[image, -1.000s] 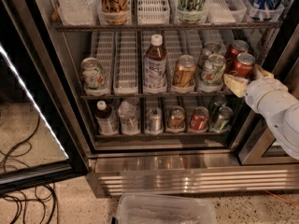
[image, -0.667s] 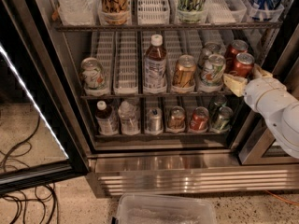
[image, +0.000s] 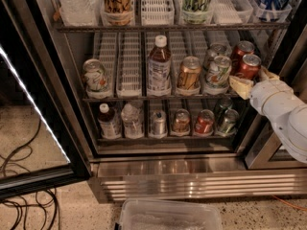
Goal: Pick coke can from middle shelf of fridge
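The fridge (image: 192,183) stands open. On its middle shelf (image: 129,97), at the far right, a red coke can (image: 250,65) stands in front of a second red can (image: 242,49). My gripper (image: 252,78), on a white arm coming in from the right, is at the lower part of the front red can, which stands upright on the shelf. A green-and-white can (image: 218,71) stands just left of it.
The middle shelf also holds a tea bottle (image: 159,66), a gold can (image: 188,72) and a pale can (image: 95,75). The lower shelf holds several cans and bottles. The glass door (image: 29,104) hangs open at left. A clear plastic bin (image: 170,217) and cables (image: 24,195) lie on the floor.
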{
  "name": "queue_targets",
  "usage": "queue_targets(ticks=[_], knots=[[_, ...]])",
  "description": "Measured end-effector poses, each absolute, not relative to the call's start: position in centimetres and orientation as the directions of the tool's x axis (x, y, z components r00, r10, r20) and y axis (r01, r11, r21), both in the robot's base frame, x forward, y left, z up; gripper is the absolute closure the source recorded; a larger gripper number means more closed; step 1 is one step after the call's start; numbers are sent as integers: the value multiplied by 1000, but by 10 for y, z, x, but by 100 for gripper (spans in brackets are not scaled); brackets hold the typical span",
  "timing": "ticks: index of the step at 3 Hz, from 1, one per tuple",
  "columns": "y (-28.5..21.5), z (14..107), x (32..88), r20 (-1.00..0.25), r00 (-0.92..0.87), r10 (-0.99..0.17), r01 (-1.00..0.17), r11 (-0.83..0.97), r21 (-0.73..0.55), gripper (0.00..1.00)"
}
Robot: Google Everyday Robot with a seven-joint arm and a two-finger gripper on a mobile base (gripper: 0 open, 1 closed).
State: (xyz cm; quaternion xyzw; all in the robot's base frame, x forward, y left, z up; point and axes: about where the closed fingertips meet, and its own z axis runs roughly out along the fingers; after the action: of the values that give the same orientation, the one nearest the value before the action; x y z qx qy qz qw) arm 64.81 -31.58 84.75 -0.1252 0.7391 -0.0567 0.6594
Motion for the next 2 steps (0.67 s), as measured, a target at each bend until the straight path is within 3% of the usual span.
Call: queue_targets(ticks=[2], knots=[[-315, 852, 652, -963, -85, -254, -93, 965, -247, 31]])
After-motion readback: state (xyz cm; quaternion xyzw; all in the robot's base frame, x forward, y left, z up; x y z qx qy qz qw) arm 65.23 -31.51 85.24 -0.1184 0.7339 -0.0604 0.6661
